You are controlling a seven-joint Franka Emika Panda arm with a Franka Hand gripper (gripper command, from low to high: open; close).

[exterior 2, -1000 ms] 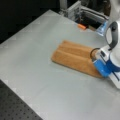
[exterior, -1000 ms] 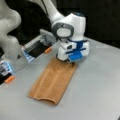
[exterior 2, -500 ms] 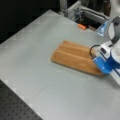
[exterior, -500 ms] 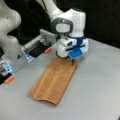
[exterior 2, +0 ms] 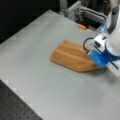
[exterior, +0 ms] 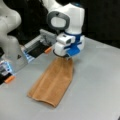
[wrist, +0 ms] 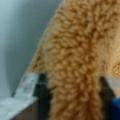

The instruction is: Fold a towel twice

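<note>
**End effector clamped on towel edge**

Grips the towel [exterior: 53, 83] at its far end with the end effector [exterior: 67, 58], seen in a front view just above frame centre. Lies long and narrow on the grey desk [exterior: 100, 87], running from centre down toward lower left, the near end flat, the gripped end raised slightly off the surface. Shows faint lengthwise bands along the tan-orange cloth.

In a front view, sits at frame centre: towel [exterior 2: 71, 56] spread on the desk [exterior 2: 37, 75], its right end under the end effector [exterior 2: 93, 53] at the right edge of the frame. Appears as a single flat strip apart from that lifted end; whether already folded once cannot be told.

In the wrist view, fills most of the frame: a thick fuzzy ridge of towel [wrist: 75, 65] pinched between two dark fingers [wrist: 42, 90], one at lower left and one at lower right, both pressed against the cloth. Shows bare desk [wrist: 20, 32] at upper left.

Stands at left of a front view: a white robot base [exterior: 11, 37]. Lies just beside it, at the left edge, an orange-tipped item [exterior: 9, 79].
</note>
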